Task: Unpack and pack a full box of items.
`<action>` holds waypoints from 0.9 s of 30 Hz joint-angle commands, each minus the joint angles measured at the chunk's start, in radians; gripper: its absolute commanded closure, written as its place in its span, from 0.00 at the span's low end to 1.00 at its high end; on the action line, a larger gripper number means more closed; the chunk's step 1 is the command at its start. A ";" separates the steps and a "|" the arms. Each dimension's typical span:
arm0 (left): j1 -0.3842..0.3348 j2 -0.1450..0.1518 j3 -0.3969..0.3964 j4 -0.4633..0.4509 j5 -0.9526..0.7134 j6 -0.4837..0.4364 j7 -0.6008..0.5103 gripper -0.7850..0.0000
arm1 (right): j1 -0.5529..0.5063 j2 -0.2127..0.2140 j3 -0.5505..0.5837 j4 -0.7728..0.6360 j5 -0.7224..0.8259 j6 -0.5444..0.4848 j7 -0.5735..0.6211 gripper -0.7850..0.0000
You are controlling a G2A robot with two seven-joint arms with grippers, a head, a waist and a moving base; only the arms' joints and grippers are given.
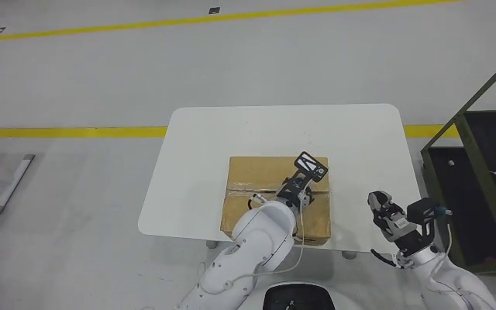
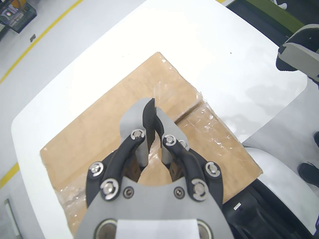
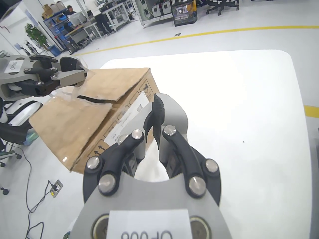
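A brown cardboard box (image 1: pixel 263 201) (image 2: pixel 99 130) (image 3: pixel 72 123) sits at the front middle of the white table (image 1: pixel 349 132) (image 2: pixel 224 50) (image 3: pixel 236 100). Clear tape (image 3: pixel 79 85) (image 2: pixel 160 90) covers its top seam. My left gripper (image 1: pixel 301 186) (image 2: pixel 152 108) (image 3: pixel 83 75) hangs just above the seam, shut on a strip of that tape pulled up from the box. The far flap is raised a little, leaving a dark gap at the seam. My right gripper (image 1: pixel 381 203) (image 3: pixel 155 108) is shut and holds nothing. It hangs low at the table's front right, beside the box's labelled side.
A green metal rack (image 1: pixel 465 170) (image 2: pixel 251 1) stands right of the table. Bare tabletop lies behind and to the right of the box. Yellow lines (image 1: pixel 232 17) cross the floor. Cables and a floor socket (image 3: pixel 56 185) lie below the table's front edge.
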 commanded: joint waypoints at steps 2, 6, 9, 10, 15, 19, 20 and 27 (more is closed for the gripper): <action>0.034 0.007 -0.029 -0.042 0.030 -0.001 0.002 1.00 | 0.021 -0.001 -0.022 -0.008 0.004 -0.021 0.008 1.00; 0.067 0.012 -0.067 -0.093 0.054 0.009 -0.002 1.00 | 0.047 -0.002 -0.060 -0.022 -0.001 -0.045 0.006 1.00; 0.090 0.016 -0.097 -0.128 0.070 0.013 -0.011 1.00 | 0.068 -0.004 -0.092 -0.021 -0.026 -0.048 0.016 1.00; 0.096 0.018 -0.106 -0.140 0.076 0.007 -0.015 1.00 | 0.078 -0.005 -0.108 -0.017 -0.035 -0.050 0.019 1.00; 0.131 0.027 -0.177 -0.202 0.100 -0.006 -0.036 1.00 | 0.130 -0.010 -0.173 0.022 -0.082 -0.034 0.021 1.00; 0.154 0.035 -0.241 -0.246 0.111 -0.033 -0.056 1.00 | 0.176 -0.015 -0.216 0.069 -0.111 -0.009 0.034 1.00; 0.161 0.037 -0.258 -0.255 0.110 -0.036 -0.058 1.00 | 0.187 -0.016 -0.223 0.081 -0.115 -0.005 0.035 1.00; 0.181 0.050 -0.378 -0.313 0.150 -0.072 -0.097 1.00 | 0.240 -0.019 -0.240 0.132 -0.104 0.022 0.054 1.00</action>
